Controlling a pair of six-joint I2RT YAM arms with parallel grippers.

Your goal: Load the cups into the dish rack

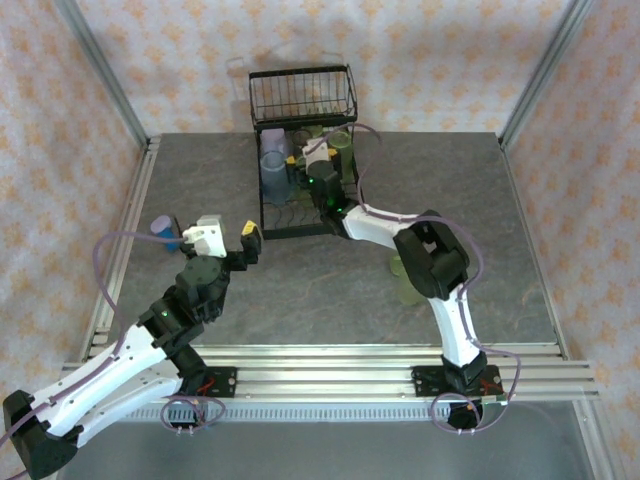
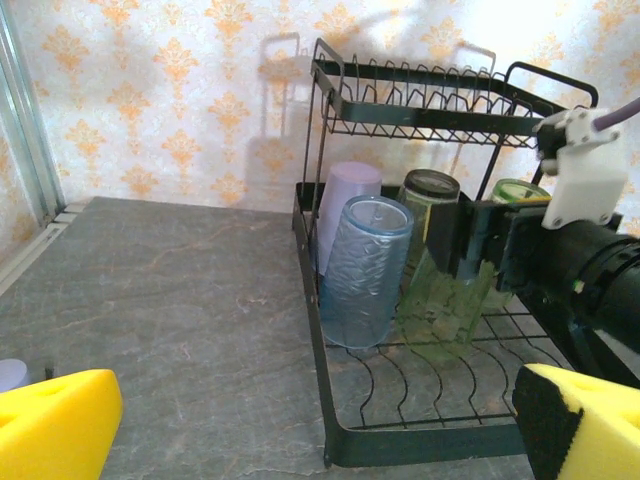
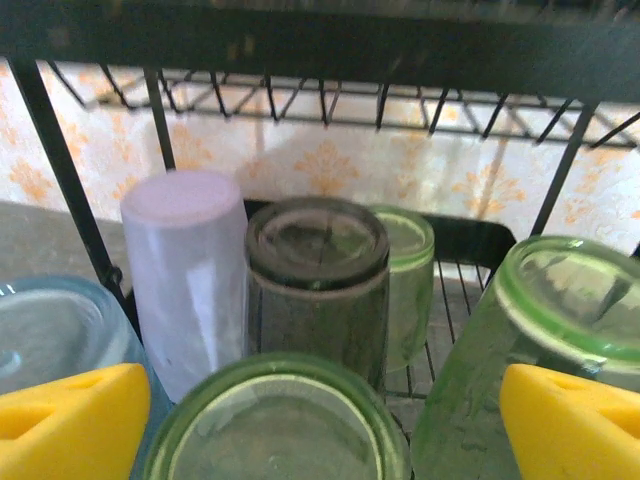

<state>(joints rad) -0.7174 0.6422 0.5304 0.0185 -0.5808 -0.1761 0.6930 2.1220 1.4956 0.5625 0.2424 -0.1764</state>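
The black wire dish rack (image 1: 266,226) stands at the back middle, with cups upside down on its tray. In the right wrist view a lavender cup (image 3: 185,270), a dark grey cup (image 3: 318,285) and a green cup (image 3: 408,270) stand in a row. Nearer are a light blue cup (image 3: 45,340) and a green cup (image 3: 535,350). My right gripper (image 3: 320,435) is open inside the rack, its yellow fingers either side of another green cup (image 3: 280,425), apart from it on the right. My left gripper (image 1: 226,234) is open and empty over the table, left of the rack (image 2: 335,440).
A small blue cylinder (image 1: 163,231) stands on the table just left of my left gripper. One more green cup (image 1: 407,283) stands on the table beside my right arm's elbow. The rack's raised basket (image 1: 300,95) overhangs the tray. Metal frame posts line the table's edges.
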